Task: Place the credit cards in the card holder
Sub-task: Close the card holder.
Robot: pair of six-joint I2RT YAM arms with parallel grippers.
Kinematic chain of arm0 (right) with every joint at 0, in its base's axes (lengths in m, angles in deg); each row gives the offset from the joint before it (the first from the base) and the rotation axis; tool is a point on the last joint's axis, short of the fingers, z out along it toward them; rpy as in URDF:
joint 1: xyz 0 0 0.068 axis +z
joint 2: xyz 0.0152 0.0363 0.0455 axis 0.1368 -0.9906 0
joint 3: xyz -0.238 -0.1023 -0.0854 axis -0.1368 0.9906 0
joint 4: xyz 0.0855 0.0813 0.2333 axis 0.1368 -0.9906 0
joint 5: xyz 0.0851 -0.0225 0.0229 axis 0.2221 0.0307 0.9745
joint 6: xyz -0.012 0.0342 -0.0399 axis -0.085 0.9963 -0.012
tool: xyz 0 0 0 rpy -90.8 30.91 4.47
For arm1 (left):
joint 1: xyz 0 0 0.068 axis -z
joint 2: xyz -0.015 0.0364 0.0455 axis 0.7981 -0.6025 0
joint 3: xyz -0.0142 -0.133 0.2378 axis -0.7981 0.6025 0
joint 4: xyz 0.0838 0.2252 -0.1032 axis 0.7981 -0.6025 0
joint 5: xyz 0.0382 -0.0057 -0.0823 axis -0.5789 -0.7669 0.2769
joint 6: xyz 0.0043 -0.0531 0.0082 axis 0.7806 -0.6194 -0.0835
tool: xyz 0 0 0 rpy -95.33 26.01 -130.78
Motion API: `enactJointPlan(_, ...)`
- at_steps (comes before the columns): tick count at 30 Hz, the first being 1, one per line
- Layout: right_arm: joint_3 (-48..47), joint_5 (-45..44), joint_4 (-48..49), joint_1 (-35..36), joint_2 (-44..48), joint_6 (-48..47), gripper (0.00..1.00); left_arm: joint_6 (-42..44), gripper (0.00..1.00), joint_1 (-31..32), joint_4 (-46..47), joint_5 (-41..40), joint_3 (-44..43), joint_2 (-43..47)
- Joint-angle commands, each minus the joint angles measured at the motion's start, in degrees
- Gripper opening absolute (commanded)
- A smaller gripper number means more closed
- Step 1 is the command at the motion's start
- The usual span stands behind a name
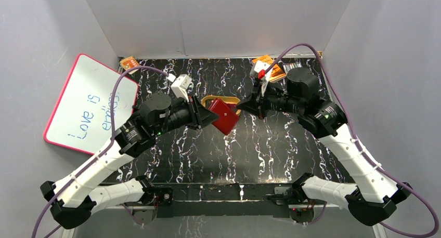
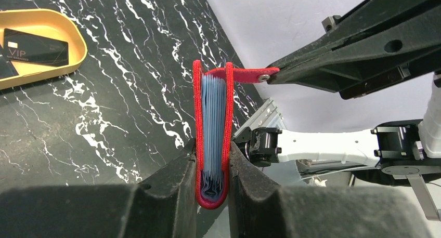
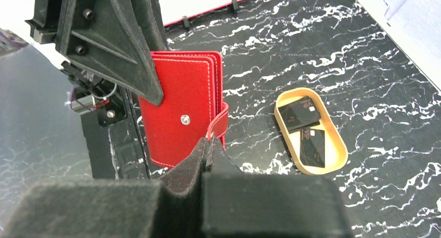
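The red card holder [image 1: 224, 116] is held in the air above the table's middle. My left gripper [image 2: 212, 170] is shut on its folded spine, grey-blue pockets [image 2: 213, 129] showing between the covers. My right gripper [image 3: 209, 144] is shut on the holder's snap tab [image 3: 221, 124], which is pulled out to the side [image 2: 249, 74]. The holder's red cover with its snap stud shows in the right wrist view [image 3: 179, 118]. Two black credit cards [image 3: 307, 129] lie in the tan oval dish [image 3: 338, 144]; one shows in the left wrist view [image 2: 36, 47].
The tan dish [image 1: 208, 99] lies partly hidden behind the holder. A whiteboard with a pink rim [image 1: 88, 105] leans at the left. Orange booklets [image 1: 270, 66] and a small orange item [image 1: 128, 64] lie at the table's far edge. Grey walls close in both sides.
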Motion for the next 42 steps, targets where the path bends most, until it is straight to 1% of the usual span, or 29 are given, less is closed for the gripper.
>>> enactJointPlan(1, 2.36, -0.5, 2.5, 0.3, 3.36, -3.08, 0.0, -0.69, 0.0, -0.03, -2.61, -1.16, -3.17, -1.11)
enactJointPlan(7, 9.7, -1.5, 7.31, 0.26, 7.18, -2.17, 0.0, -3.52, 0.0, -0.04, -3.69, -1.26, -1.71, -2.17)
enactJointPlan(11, 11.95, -0.67, 8.95, 0.3, 7.4, -0.61, 0.0, -5.26, 0.0, -0.04, -4.11, -0.95, -1.0, -3.07)
enactJointPlan(16, 12.31, -0.5, 8.82, 0.3, 6.7, 0.06, 0.0, -6.65, 0.0, -0.03, -3.66, -0.9, -0.64, -3.4)
enactJointPlan(22, 13.63, 0.6, 10.45, 0.24, 6.27, 1.85, 0.0, -7.64, 0.0, -0.12, -4.02, -2.76, 0.01, -3.61)
enactJointPlan(32, 14.9, 2.81, 13.62, 0.36, 5.23, 5.67, 0.0, -8.58, 0.0, -0.12, -3.12, -3.05, 0.73, -3.22)
enactJointPlan(42, 14.55, 1.48, 13.58, 0.87, 3.91, 6.78, 0.0, -8.55, 0.0, -0.1, -2.68, -2.78, 0.69, -3.04)
